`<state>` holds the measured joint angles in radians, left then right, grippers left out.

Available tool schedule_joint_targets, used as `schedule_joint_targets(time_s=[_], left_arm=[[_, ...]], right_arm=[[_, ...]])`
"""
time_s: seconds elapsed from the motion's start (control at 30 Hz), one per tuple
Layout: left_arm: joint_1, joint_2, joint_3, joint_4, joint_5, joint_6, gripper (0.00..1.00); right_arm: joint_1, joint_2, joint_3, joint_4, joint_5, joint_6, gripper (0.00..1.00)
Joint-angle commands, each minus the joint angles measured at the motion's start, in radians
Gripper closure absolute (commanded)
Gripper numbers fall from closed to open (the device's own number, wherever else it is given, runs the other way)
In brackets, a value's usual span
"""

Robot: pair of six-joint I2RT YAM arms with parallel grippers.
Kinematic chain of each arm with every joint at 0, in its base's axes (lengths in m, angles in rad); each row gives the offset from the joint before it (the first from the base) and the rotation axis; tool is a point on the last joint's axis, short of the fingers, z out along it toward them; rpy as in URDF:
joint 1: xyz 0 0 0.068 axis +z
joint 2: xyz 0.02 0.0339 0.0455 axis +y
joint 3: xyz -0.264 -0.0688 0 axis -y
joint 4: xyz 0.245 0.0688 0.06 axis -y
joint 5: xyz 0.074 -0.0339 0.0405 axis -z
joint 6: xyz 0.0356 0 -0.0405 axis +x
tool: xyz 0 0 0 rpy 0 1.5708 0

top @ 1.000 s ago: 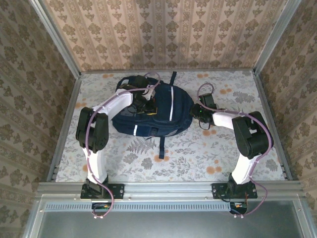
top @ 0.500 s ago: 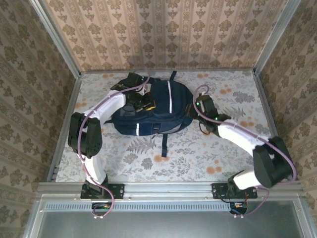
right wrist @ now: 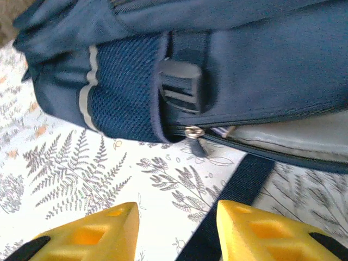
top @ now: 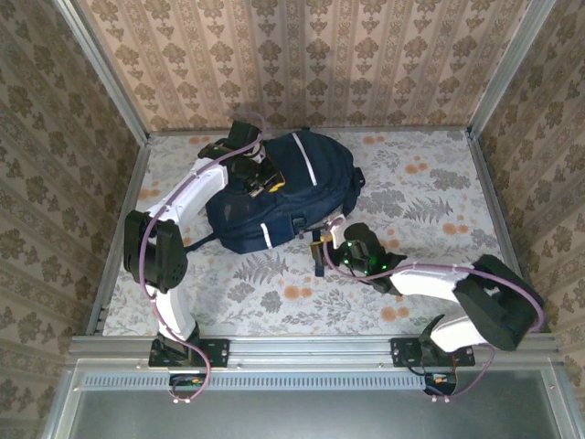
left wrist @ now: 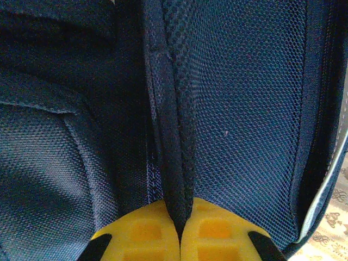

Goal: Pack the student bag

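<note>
The dark navy student bag (top: pixel 302 187) lies at the back middle of the table, white stripes on its front. My left gripper (top: pixel 256 176) sits on its upper left side, shut on a padded navy seam (left wrist: pixel 176 163) of the bag between mesh panels. My right gripper (top: pixel 326 253) is low at the bag's near edge and stands open. In the right wrist view its yellow fingers (right wrist: pixel 103 225) straddle bare tablecloth, with the bag's zipper pull (right wrist: pixel 194 133) and grey buckle (right wrist: pixel 182 84) just ahead and a dark strap (right wrist: pixel 239 196) running under the right finger.
The floral tablecloth (top: pixel 430 187) covers the table, fenced by metal rails (top: pixel 123 219) and patterned walls on three sides. A bag strap (top: pixel 201 241) trails towards the left arm. Open cloth lies right and in front of the bag.
The right arm swung from the bag's right side down to its near edge. The left gripper moved back and the bag shifted and turned with it.
</note>
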<state>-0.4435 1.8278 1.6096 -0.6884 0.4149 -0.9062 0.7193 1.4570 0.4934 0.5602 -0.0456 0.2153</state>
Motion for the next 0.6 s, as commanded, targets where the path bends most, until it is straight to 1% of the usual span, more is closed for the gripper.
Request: schedule_joint_targets(time_s=[0.0, 0.13, 0.2, 0.3, 0.37, 0.57], left_arm=[[0.013, -0.074, 0.013, 0.049, 0.022, -0.060, 1.00], [0.016, -0.087, -0.008, 0.074, 0.011, -0.091, 1.00], [0.019, -0.086, -0.019, 0.089, 0.010, -0.109, 1.00], [0.020, -0.076, -0.029, 0.119, 0.028, -0.134, 1.00], [0.019, -0.069, -0.027, 0.122, 0.031, -0.141, 1.00], [0.026, -0.064, -0.040, 0.138, 0.036, -0.165, 1.00]], right_arm=[[0.022, 0.111, -0.012, 0.233, 0.015, -0.127, 0.56], [0.042, 0.242, 0.009, 0.352, 0.095, -0.161, 0.58], [0.056, 0.290, 0.027, 0.372, 0.144, -0.171, 0.58], [0.068, 0.356, 0.058, 0.380, 0.197, -0.168, 0.58], [0.073, 0.393, 0.085, 0.369, 0.198, -0.155, 0.58], [0.089, 0.456, 0.158, 0.308, 0.276, -0.117, 0.57]])
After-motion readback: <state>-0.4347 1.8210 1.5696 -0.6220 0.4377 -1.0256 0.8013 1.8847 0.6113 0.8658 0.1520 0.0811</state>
